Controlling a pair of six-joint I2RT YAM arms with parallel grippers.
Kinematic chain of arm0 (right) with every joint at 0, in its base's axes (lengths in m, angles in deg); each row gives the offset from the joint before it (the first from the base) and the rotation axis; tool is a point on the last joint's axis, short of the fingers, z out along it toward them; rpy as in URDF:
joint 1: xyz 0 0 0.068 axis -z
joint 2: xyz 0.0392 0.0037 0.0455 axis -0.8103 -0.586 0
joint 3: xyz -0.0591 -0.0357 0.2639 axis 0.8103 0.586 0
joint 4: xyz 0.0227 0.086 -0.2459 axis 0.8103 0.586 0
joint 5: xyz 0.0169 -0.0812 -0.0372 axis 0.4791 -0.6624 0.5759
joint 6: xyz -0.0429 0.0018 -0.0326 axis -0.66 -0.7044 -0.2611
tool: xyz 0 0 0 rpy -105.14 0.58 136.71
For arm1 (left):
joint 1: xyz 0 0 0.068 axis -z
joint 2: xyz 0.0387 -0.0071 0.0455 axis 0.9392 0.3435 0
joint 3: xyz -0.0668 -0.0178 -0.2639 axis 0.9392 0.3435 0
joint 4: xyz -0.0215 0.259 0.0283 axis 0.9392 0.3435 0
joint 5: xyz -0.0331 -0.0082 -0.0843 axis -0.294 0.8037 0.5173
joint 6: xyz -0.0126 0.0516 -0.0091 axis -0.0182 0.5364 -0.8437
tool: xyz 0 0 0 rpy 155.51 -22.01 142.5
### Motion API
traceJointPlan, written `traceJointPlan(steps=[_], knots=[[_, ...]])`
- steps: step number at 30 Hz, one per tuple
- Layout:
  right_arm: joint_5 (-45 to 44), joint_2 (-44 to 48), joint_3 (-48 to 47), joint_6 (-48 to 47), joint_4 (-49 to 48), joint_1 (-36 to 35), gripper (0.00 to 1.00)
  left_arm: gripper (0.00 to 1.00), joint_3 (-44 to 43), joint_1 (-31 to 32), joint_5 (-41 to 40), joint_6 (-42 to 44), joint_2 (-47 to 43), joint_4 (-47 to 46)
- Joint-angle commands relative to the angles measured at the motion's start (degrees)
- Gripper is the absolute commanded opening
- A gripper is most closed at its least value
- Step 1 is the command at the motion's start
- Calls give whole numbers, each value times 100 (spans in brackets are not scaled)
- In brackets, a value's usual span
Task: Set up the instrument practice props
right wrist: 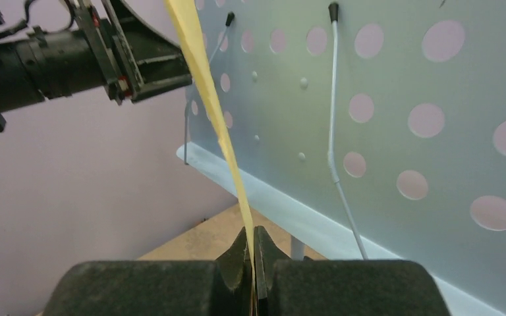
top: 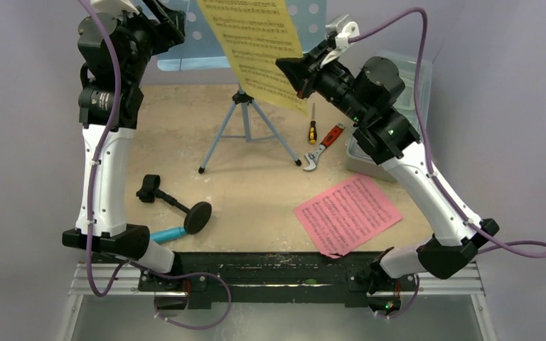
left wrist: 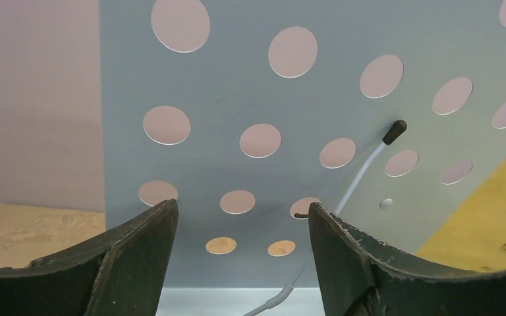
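The light blue perforated music stand [top: 185, 50] rises at the back on tripod legs [top: 245, 128]. My right gripper [top: 295, 74] is shut on the right edge of the yellow page [top: 256, 42] and holds it tilted in front of the stand's desk [right wrist: 382, 131]; the grip [right wrist: 253, 245] shows the sheet [right wrist: 204, 85] edge-on. My left gripper [left wrist: 240, 220] is open, facing the desk [left wrist: 303, 118] near its left side, with nothing between the fingers. The pink page [top: 347, 213] lies flat at the front right. The black mic stand [top: 178, 204] lies on its side beside the cyan microphone [top: 167, 234].
A screwdriver [top: 312, 131] and a red-handled wrench [top: 323, 148] lie right of the tripod legs. A clear plastic box [top: 409, 64] sits behind the right arm. White wire page holders [right wrist: 333, 99] run down the desk's face, above its bottom ledge [right wrist: 270, 204].
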Motion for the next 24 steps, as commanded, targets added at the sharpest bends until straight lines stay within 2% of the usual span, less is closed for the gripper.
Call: traceJointPlan(steps=[1, 3, 8, 15, 17, 24], knots=[[-242, 169, -377, 72, -248, -5, 0, 69, 113, -65, 371, -113, -175, -344], [-271, 102, -597, 104, -301, -5, 0, 64, 176, -73, 427, -130, -196, -423], [-373, -566, -1871, 378, 191, 2, 0, 57, 284, -91, 495, -168, -233, -582], [-497, -1017, -2429, 744, 171, -1, 0, 49, 408, -117, 935, -348, -220, -829], [-583, -1137, -2603, 819, 264, -6, 0, 49, 387, -122, 1027, -353, -228, -835], [-874, -1352, -2845, 1237, 541, 1, 0, 66, 628, -127, 871, -334, -589, -987]])
